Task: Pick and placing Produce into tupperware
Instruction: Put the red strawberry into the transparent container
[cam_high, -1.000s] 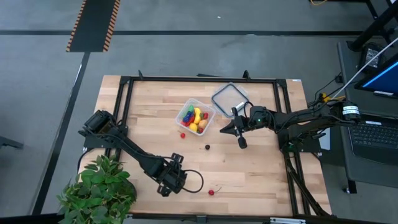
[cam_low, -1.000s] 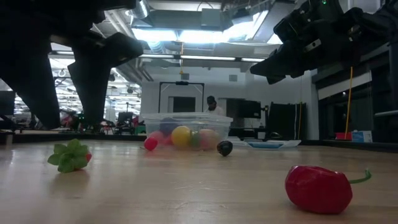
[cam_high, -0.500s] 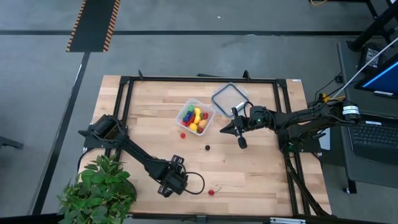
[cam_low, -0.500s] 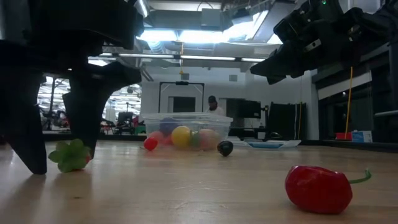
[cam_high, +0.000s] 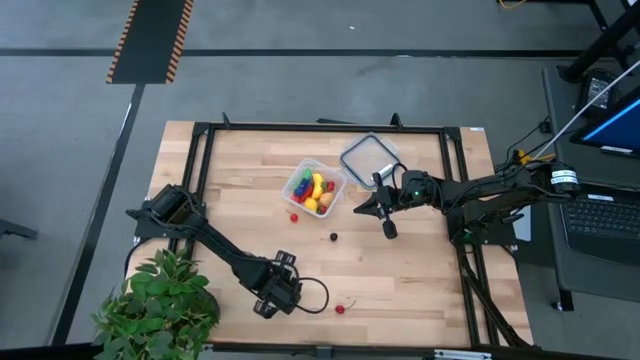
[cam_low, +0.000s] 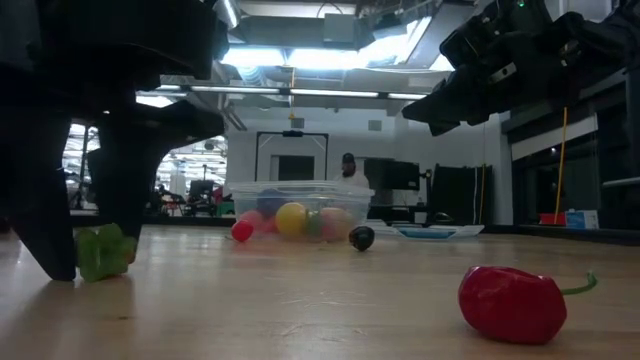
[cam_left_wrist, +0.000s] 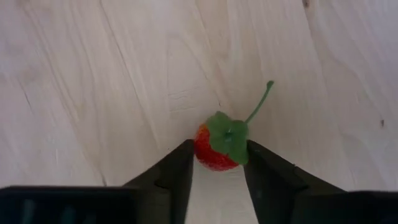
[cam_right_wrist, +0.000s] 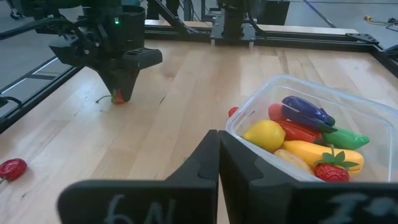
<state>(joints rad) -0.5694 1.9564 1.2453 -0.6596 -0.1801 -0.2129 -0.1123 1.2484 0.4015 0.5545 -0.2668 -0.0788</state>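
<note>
The left gripper (cam_left_wrist: 216, 171) is down on the desk (cam_high: 420, 280), well away from the tupperware (cam_high: 314, 187) toward the potted plant (cam_high: 160, 305) corner. Its fingers (cam_left_wrist: 171, 177) stand either side of a toy strawberry (cam_left_wrist: 214, 149), touching its red flanks just below the green leaf cap; whether they already bear on it firmly cannot be told. The strawberry rests on the wood with its thin stem pointing away from the gripper.

The strawberry looks like a light, hard plastic piece with a smooth, rounded body, so it will probably weigh next to nothing but could squirt out from between the fingers if pinched off-centre. The widest part of the red body, where the fingers now sit, seems the best hold; the stem and leaf cap look too thin and bendy to grip.

The tupperware already holds several pieces, among them a lemon (cam_right_wrist: 265, 135) and an eggplant (cam_right_wrist: 306, 110). A red pepper (cam_low: 510, 302) lies some way off from the strawberry.

The right gripper (cam_high: 387, 228) waits beside the tupperware, above the desk, its fingers pressed together on nothing.
</note>
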